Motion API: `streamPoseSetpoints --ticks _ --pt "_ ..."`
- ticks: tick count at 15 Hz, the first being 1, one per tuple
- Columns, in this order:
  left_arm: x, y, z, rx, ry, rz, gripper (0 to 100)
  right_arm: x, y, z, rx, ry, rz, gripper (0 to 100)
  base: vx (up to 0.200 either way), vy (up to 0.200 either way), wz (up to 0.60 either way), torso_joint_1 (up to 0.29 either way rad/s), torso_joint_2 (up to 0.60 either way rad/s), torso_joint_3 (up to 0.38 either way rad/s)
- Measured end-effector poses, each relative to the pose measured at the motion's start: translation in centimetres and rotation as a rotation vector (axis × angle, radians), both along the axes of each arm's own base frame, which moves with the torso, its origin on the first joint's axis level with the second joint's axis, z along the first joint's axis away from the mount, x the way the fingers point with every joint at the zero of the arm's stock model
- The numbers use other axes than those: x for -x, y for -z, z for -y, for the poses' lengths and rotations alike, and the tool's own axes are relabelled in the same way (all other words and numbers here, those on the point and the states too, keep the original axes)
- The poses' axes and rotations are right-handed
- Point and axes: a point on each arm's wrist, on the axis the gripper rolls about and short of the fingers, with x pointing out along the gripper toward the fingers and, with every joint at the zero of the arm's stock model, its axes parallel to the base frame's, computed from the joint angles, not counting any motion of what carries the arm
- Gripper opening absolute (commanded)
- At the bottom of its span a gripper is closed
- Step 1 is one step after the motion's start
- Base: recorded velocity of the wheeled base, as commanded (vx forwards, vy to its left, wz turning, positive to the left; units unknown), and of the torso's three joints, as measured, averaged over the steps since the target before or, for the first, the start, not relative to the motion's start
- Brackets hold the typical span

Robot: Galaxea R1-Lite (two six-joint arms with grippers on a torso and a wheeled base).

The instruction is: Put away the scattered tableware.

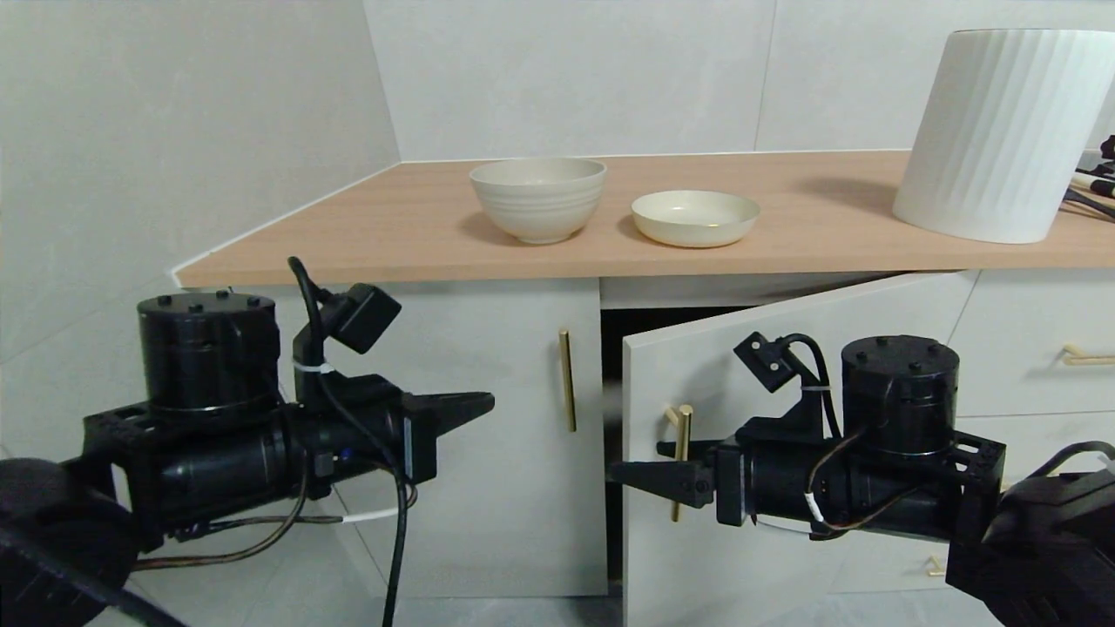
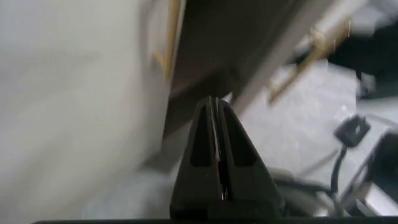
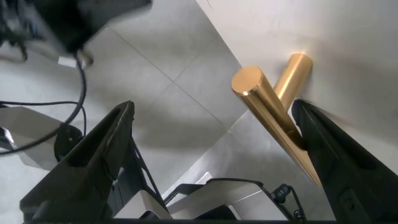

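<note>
**Head view with both wrist views: tableware and jaws in front of the cabinet.**

- **Tableware.** A ribbed cream bowl (image 1: 537,198) and a shallow cream dish (image 1: 694,218) stand upright and empty on the wooden tabletop (image 1: 366,235). Both are close to its front edge. The bowl is toward the left corner and the dish is near it on the right, not touching.
- **Other items.** A tall white ribbed container (image 1: 1002,131) stands well apart, near the right end.
- **Cabinet.** Below the tabletop, the left cabinet door (image 1: 488,522) is closed. The right cabinet door (image 1: 697,575) is ajar, leaving a dark gap beneath the dish.
- **Arms.** Both arms sit low in front of the doors, so the tableware lies above and beyond both sets of jaws.
- **Right jaws.** They are spread wide and hold nothing. The ajar door's brass handle (image 3: 273,118), long axis vertical, stands between them, close against one finger (image 3: 336,158) and not gripped.
- **Left jaws.** They are pressed together and empty, pointing toward the gap at the level of the closed door's handle (image 1: 566,380).

**Judgement.** The step in hand appears to be swinging the door wider. It turns on the closed left jaws reaching the gap at the ajar door. For a later pick, the bowl lies nearer the left arm and the dish nearer the right. Both pieces look smooth and rigid, and the rim is the likeliest hold.
</note>
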Motion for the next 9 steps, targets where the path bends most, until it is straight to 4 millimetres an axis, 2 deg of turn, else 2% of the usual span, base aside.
streamPoseSetpoints --ticks 5,9 --pt "-2.7 0.5 4.0 0.059 0.053 0.043 0 0.6 -0.1 0.5 0.001 -0.001 0.001 100 0.0 0.0 0.0 0.0 0.0 0.0" --pt "-4.7 3.4 7.1 0.077 -0.049 0.146 0 0.8 -0.4 0.7 -0.005 -0.001 0.008 100 0.0 0.0 0.0 0.0 0.0 0.0"
